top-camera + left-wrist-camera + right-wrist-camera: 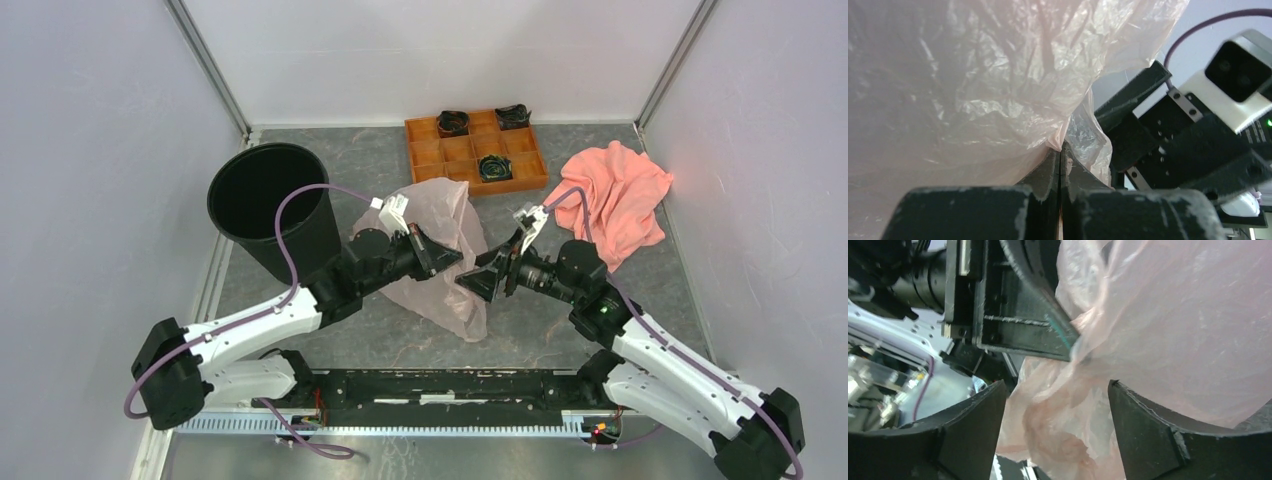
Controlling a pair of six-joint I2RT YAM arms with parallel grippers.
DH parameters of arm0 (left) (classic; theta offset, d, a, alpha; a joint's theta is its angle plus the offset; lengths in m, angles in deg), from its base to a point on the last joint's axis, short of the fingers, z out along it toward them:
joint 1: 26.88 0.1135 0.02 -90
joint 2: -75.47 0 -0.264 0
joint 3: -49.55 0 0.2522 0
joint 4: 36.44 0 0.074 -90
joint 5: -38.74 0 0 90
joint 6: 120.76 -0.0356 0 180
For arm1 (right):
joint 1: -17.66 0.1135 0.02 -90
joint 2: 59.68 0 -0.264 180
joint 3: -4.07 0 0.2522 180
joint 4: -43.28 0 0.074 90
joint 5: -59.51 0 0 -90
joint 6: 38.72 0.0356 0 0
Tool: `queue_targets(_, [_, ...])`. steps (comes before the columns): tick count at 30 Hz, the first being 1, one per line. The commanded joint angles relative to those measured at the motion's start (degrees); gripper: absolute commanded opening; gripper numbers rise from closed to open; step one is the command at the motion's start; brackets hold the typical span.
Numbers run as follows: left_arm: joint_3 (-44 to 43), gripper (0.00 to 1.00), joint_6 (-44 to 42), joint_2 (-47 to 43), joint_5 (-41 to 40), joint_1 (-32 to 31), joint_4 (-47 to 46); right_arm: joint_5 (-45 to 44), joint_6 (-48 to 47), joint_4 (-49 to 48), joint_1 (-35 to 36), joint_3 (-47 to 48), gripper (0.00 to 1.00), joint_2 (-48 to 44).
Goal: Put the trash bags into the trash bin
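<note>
The pale pink, crinkly trash bag [440, 212] hangs over the middle of the table, just right of the black trash bin [262, 200]. My left gripper [452, 258] is shut on an edge of the bag; the left wrist view shows its jaws pressed together on a pinch of the plastic [1060, 149], with the bag [973, 85] spread out above. My right gripper [472, 285] faces it tip to tip and stands open. In the right wrist view its fingers [983, 412] are wide apart, with loose bag folds [1068, 432] hanging between them, not pinched.
An orange compartment tray [425, 152] holding dark items sits at the back centre. A salmon-pink cloth [615, 198] lies at the right. White walls enclose the table on three sides. The upright bin stands at the left, its mouth open.
</note>
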State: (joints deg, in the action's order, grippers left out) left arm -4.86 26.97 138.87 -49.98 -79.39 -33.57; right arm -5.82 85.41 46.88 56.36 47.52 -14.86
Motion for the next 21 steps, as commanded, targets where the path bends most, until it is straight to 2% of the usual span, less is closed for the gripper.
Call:
queue_targets(1, [-0.4, 0.02, 3.4, 1.8, -2.7, -0.3, -4.3, -6.8, -11.4, 6.1, 5.2, 4.4, 0.85, 0.3])
queue_targets(3, [-0.7, 0.02, 3.8, 2.7, -2.7, -0.4, -4.5, -14.2, -15.0, 7.7, 10.3, 5.4, 0.9, 0.6])
queue_targets(7, [-1.3, 0.02, 4.1, 3.8, -3.0, -0.6, -4.5, -45.6, -21.2, 14.7, 24.6, 7.7, 0.98, 2.7])
queue_targets(10, [-1.3, 0.02, 4.2, 4.1, -3.4, -0.6, -4.5, -65.8, -21.6, 16.0, 31.6, 7.7, 0.98, 6.3])
queue_targets(11, [-1.4, 0.02, 4.2, 4.1, -3.4, -0.6, -4.5, -69.6, -21.9, 15.6, 33.5, 7.7, 0.94, 7.9])
queue_targets(13, [-1.5, 0.02, 4.2, 4.3, -3.2, -0.6, -4.4, -74.8, -22.9, 14.2, 35.9, 7.7, 0.73, 10.1])
queue_targets(15, [-1.7, 0.02, 3.2, 3.9, -3.3, -0.6, -3.1, -76.8, -23.5, 12.0, 37.2, 7.1, 0.42, 10.3])
queue_targets(17, [-2.5, 0.11, 1.6, 2.6, -4.1, -0.6, 0.0, -76.9, -24.0, 8.8, 37.3, 5.1, 0.18, 8.6])
queue_targets(18, [-2.9, 0.22, 0.3, 1.7, -4.9, -0.6, 2.1, -77.1, -24.9, 7.1, 37.3, 3.6, 0.07, 7.5])
queue_targets(19, [-3.4, 0.32, -1.0, 0.7, -5.8, -0.6, 4.3, -77.5, -26.6, 6.5, 37.3, 2.4, 0.01, 6.9])
queue_targets(21, [-4.7, 0.55, -4.1, -2.1, -7.9, -0.6, 11.1, -80.7, -28.7, 8.2, 37.3, 1.2, 0.01, 6.6])
